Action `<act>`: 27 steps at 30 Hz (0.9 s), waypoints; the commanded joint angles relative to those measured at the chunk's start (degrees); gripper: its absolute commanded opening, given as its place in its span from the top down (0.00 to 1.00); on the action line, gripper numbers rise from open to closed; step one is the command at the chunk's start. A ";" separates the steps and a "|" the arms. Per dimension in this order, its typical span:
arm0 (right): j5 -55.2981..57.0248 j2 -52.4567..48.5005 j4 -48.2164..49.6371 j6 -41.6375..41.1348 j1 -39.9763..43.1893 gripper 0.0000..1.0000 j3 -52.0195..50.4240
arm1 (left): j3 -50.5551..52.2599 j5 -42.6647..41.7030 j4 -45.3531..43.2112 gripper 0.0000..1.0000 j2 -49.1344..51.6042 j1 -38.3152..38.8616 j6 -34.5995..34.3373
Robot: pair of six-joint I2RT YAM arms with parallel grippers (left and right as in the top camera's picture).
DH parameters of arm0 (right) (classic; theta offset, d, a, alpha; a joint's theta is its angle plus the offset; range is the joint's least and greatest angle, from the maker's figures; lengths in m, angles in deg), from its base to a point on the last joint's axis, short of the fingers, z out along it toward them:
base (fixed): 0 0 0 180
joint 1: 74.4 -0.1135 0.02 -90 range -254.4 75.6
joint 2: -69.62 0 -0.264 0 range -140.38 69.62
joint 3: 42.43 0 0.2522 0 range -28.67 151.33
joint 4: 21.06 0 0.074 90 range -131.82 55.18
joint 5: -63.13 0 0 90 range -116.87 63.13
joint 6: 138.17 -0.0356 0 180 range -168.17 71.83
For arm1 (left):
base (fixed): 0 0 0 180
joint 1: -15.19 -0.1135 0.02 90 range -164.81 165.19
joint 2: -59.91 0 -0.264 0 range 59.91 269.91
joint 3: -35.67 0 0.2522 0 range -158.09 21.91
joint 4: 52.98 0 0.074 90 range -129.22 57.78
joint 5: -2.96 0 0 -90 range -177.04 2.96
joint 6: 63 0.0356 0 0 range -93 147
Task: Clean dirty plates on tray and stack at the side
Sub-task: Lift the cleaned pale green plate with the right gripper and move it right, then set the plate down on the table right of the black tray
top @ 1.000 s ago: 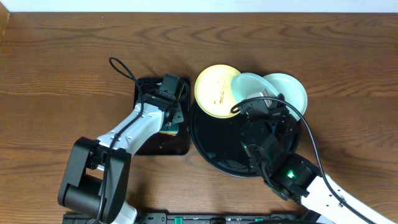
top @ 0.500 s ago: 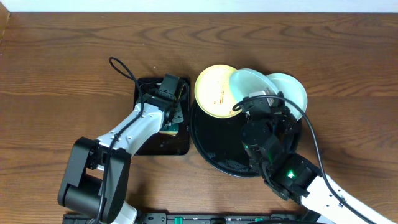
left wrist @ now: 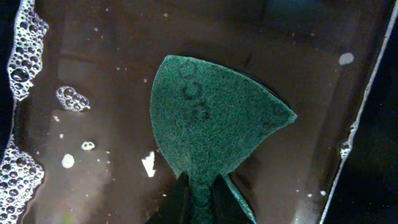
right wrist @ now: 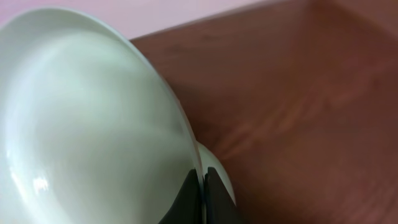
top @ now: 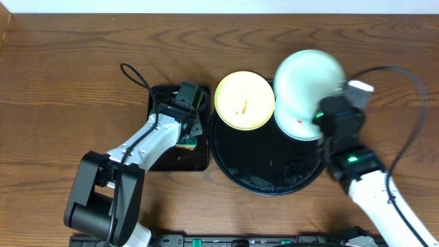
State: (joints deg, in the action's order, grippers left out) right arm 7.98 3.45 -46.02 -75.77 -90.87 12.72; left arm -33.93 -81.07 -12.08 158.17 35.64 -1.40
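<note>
Nearest on my left wrist view, the left gripper (left wrist: pixel 199 190) has its jaws pressed onto the narrow end of a green sponge (left wrist: pixel 211 118). The sponge fans out flat ahead of the fingers and lies in brown, soapy liquid, with white foam (left wrist: pixel 25 37) banked along the left side. From overhead this is the small rectangular tray (top: pixel 180 159), just beside the left rim of the round tray (top: pixel 260 158). On the right wrist view, the right gripper (right wrist: pixel 202 174) has its jaws pinching the rim of a mint plate (right wrist: pixel 93 118), one finger on each face. The plate is steeply tilted, and its inner surface is glossy, pale and free of smears where I can see it. Overhead, that plate reads as a blurred pale disc over the far right edge of the round tray, overhanging the rim, with one small red spot on the other mint plate beneath it. A pale sliver (right wrist: pixel 217 171) shows just behind the gripped rim; I cannot tell what it is. The round tray is glossy black with a raised rim, and its near half is bare. Further back, the yellow plate (top: pixel 244 101) lies on the tray's far left part, flat, with thin orange streaks near its middle. Beyond is the dark wood table (top: pixel 68 62).
</note>
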 commanded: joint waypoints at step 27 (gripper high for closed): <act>-28.35 -20.65 -3.52 -15.69 44.65 0.99 -0.15 | 0.48 0.72 0.63 0.93 1.42 -0.17 0.72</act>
State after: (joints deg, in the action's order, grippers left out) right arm -17.61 -15.29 -50.70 -92.64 -46.43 12.72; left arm -33.93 -81.07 -12.06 158.17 35.64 -1.40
